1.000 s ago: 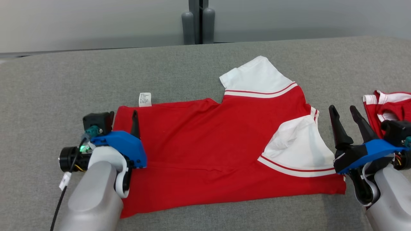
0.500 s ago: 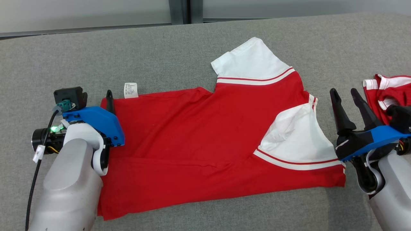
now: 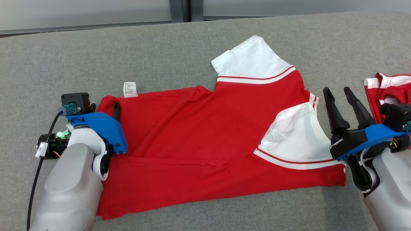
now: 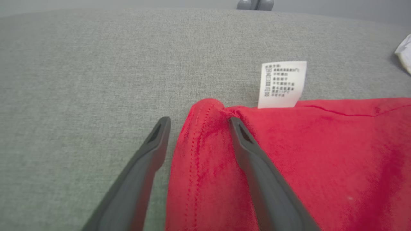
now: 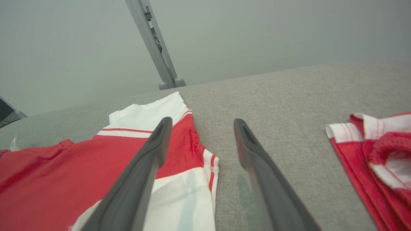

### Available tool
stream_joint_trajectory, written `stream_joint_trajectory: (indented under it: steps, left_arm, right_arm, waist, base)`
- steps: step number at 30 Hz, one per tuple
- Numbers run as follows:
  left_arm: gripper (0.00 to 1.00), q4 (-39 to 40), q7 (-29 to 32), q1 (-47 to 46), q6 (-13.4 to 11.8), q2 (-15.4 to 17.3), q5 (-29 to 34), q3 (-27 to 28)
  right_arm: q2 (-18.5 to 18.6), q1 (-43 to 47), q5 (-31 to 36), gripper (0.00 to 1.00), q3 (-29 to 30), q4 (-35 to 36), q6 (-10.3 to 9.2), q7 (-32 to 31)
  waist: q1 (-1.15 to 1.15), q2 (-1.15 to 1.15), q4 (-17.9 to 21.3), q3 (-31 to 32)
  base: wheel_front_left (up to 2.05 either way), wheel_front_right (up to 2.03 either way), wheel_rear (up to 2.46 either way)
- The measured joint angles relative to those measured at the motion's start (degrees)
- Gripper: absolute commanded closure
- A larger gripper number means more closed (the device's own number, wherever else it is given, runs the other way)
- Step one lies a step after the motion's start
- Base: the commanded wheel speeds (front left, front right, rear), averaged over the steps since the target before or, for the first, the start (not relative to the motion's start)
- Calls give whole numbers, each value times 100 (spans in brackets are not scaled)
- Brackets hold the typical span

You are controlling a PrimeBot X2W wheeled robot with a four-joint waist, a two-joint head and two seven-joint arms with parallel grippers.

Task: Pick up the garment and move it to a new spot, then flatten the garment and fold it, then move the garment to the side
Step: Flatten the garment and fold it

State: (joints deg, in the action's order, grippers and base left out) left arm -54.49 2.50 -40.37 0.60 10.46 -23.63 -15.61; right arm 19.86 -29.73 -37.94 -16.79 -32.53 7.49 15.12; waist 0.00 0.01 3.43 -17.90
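Both open wide and empty, the left gripper straddles the graspable hem corner of a limp, apparently light red-and-white fabric shirt, the right gripper flanking its white sleeve.

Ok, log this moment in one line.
red-and-white shirt: laid on grey surface | left gripper: open, astride hem corner | right gripper: open, beside shirt, empty

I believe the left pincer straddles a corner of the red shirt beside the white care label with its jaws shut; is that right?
Not quite: the left pincer stands open, not shut. The left wrist view shows its fingers apart, straddling a corner of the red shirt beside the white care label.
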Motion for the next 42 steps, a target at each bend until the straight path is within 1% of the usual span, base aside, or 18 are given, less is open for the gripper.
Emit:
stream_joint_trajectory:
  steps: [3,9,10,11,12,13,14,19,22,26,30,31,34,37,40,42]
  left_arm:
    - [0,-85,90,-102,-33,14,41,-40]
    - [0,-167,86,-209,-115,1,31,-53]
    - [15,-182,85,-209,-131,-10,23,-57]
    - [50,-190,70,-209,-133,-27,21,-70]
    - [59,-193,48,-209,-153,-43,9,-78]
    - [78,-191,12,-208,-159,-59,-11,-74]
    - [100,-187,-32,-208,-158,-73,-12,-76]
    - [100,-107,-272,-209,-107,-160,-32,-142]
    - [100,-49,-436,-214,-57,-246,-25,-188]
    - [100,51,-637,-265,-31,-388,9,-305]
    - [100,130,-773,-385,-12,-558,51,-457]
    - [100,138,-806,-414,-10,-606,51,-522]
    - [100,181,-878,-484,-4,-711,44,-692]
    - [100,219,-942,-546,-3,-738,-23,-902]
    - [100,420,-948,-564,25,-742,-304,-1262]
    - [100,611,-949,-573,-60,-749,-530,-1553]
  right_arm:
    - [18,-55,-8,0,-22,40,0,0]
    - [56,-62,-53,0,-22,58,0,0]
    - [67,-66,-57,0,-19,57,0,0]
    - [82,-75,-65,0,-16,54,0,0]
    - [101,-93,-65,0,-15,51,0,-1]
    - [124,-130,-65,0,-21,43,0,0]
    - [153,-181,-65,0,-36,35,0,0]
    - [294,-513,-45,0,-152,-35,0,0]
    - [364,-742,-41,0,-298,-208,0,0]
    - [430,-1180,-25,0,-602,-664,0,-85]
    - [558,-1776,-66,0,-786,-1138,0,-400]
    - [564,-1926,-188,0,-759,-1268,0,-510]
    - [675,-2342,-148,0,-989,-1521,0,-817]
    - [823,-2661,-129,0,-1220,-1722,0,-1076]
    - [951,-2909,-92,0,-1422,-1931,0,-1303]
    - [1047,-3078,-81,0,-1526,-2052,0,-1381]
  waist:
    - [0,0,54,-56]
    - [0,-1,105,-107]
    - [0,-1,101,-110]
    - [0,-1,91,-111]
    - [0,-1,75,-112]
    - [0,-1,52,-113]
    - [0,-1,23,-111]
    - [0,-1,-182,-107]
    - [0,-1,-316,-114]
    - [0,-1,-502,-150]
    - [0,-1,-703,-264]
    - [0,-1,-762,-304]
    - [1,-1,-947,-437]
    - [1,-1,-1149,-574]
    - [1,-1,-1336,-729]
    - [1,-1,-1455,-838]
  base:
    - [0,0,0]
    - [0,0,0]
    - [0,0,0]
    - [0,0,0]
    - [0,0,0]
    - [0,0,0]
    - [0,0,0]
    - [0,0,0]
    - [0,0,0]
    - [0,0,0]
    - [0,0,0]
    - [0,0,0]
    - [0,0,0]
    - [0,0,0]
    - [0,0,0]
    - [0,0,0]
